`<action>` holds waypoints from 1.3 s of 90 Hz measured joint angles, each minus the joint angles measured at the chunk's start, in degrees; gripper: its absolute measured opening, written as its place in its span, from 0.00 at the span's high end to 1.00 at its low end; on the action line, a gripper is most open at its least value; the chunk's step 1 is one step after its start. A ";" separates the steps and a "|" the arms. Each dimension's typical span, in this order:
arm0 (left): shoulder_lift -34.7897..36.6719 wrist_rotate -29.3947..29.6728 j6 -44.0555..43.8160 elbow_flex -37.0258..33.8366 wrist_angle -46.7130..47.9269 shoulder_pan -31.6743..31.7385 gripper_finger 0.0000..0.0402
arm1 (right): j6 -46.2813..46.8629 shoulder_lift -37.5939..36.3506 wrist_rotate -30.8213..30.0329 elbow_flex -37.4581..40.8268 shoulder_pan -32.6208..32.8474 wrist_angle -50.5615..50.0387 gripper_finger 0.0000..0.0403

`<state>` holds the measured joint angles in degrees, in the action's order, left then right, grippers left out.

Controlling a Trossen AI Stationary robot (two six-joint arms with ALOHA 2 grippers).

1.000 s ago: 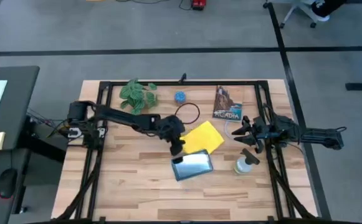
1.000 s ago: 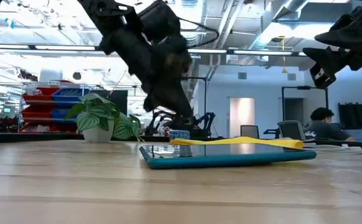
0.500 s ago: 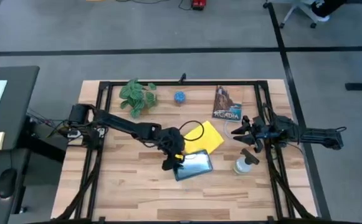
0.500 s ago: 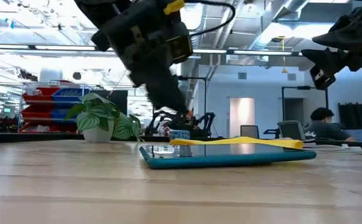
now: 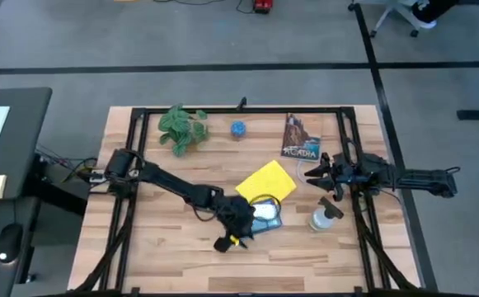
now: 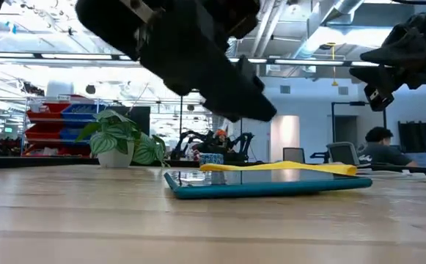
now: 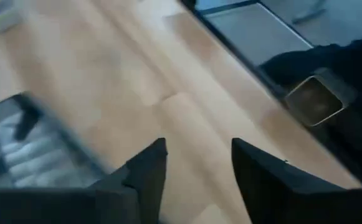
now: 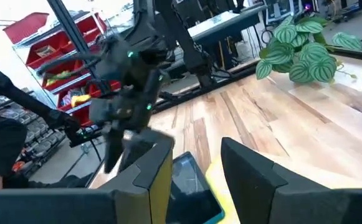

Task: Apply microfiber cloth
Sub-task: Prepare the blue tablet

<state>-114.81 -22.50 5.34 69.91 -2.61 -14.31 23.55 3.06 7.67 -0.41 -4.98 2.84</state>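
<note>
1. Left gripper (image 5: 225, 242) had swung from the microfiber cloth (image 5: 265, 181) to the tablet's (image 5: 265, 219) near-left corner, jaws apart and empty.
2. Cloth lay flat, overlapping the tablet's far edge (not gripped); wiping looked unstarted.
3. Right gripper (image 5: 316, 171) waited right of the cloth, jaws apart.

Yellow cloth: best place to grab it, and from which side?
Probably the microfiber cloth's far corner, near the book. It lies flat, its near edge lapping the tablet, where the left claw hovers. The far half rests on bare table; pinch from above.
</note>
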 joint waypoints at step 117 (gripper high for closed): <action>-8.92 23.41 1.10 18.96 30.97 1.42 1.00 | 1.95 -0.01 -0.26 -0.01 0.01 -0.40 0.69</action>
<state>-123.73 0.90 6.44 88.86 28.36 -12.88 25.51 3.05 7.42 -0.43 -4.97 2.44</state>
